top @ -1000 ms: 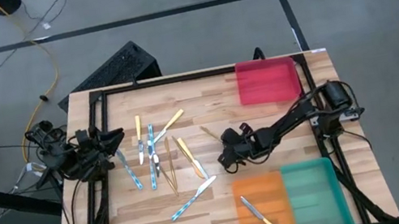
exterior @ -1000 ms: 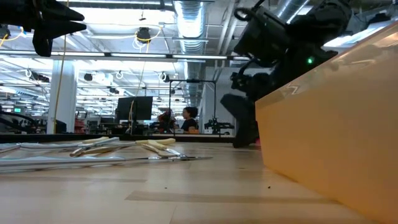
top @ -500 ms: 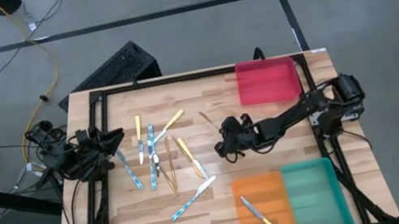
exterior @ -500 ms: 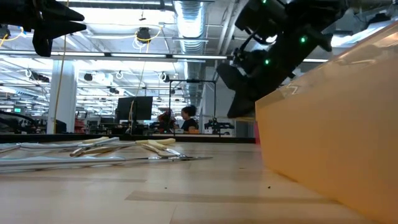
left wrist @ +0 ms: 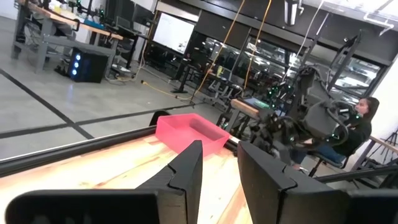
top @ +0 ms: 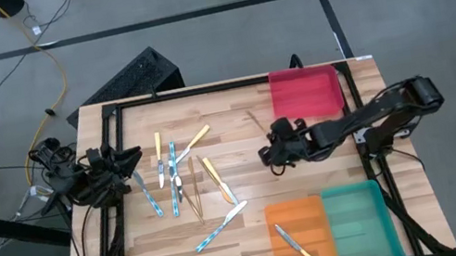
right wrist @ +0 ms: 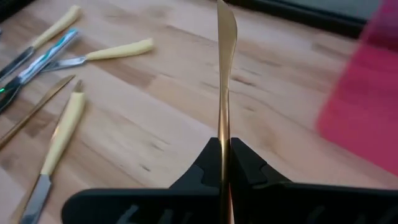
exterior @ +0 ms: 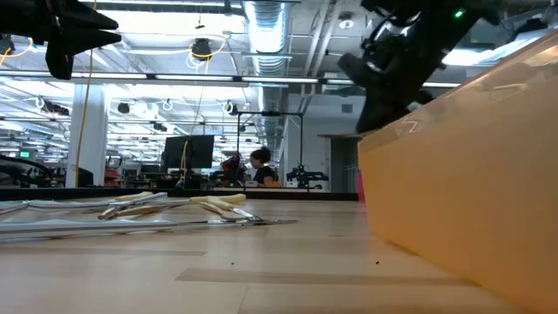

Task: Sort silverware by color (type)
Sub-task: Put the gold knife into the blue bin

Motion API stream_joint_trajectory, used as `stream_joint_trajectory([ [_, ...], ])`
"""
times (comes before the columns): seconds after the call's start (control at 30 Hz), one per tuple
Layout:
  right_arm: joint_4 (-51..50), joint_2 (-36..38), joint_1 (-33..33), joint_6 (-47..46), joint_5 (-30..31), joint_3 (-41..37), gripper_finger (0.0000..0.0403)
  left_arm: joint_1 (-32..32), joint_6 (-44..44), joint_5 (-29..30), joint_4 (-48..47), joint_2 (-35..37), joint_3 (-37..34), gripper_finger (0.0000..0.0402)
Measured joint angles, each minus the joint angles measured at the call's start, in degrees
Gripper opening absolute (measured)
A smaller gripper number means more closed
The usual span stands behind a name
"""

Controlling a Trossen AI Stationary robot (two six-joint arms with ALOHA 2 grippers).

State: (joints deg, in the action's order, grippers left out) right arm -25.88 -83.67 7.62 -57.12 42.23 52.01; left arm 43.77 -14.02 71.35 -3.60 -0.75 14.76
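Between right hand (right wrist: 224, 163) fingers, thin golden-tan utensil (right wrist: 224, 74), upright

High view overhead, straight down; low view level at tabletop; both wrist views share red tray (left wrist: 186, 130).

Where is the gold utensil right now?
The gold utensil is clamped in the right end effector, lifted above the table's right half in the high view, just left of the red tray.

Silverware (exterior: 131, 209) lies flat on the wooden table (exterior: 261, 270) at nine o'clock. An orange tray (exterior: 471, 166) fills three o'clock; a dark arm (exterior: 401, 52) hangs at one o'clock.
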Motion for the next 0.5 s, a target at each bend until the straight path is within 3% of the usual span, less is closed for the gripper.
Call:
stream_joint_trajectory([
  [0.23, -14.38, 5.62, 4.72, -11.86, 2.23, 0.09, 0.0018, 0.01, 0.92, 0.38, -0.02, 0.0, 0.0, 0.0089],
  [0.5, -31.15, 6.93, 13.51, -32.86, 2.45, 0.09, 0.0018, 0.0, 0.94, 1.49, 0.0, 0.0, 0.0, 0.0089],
])
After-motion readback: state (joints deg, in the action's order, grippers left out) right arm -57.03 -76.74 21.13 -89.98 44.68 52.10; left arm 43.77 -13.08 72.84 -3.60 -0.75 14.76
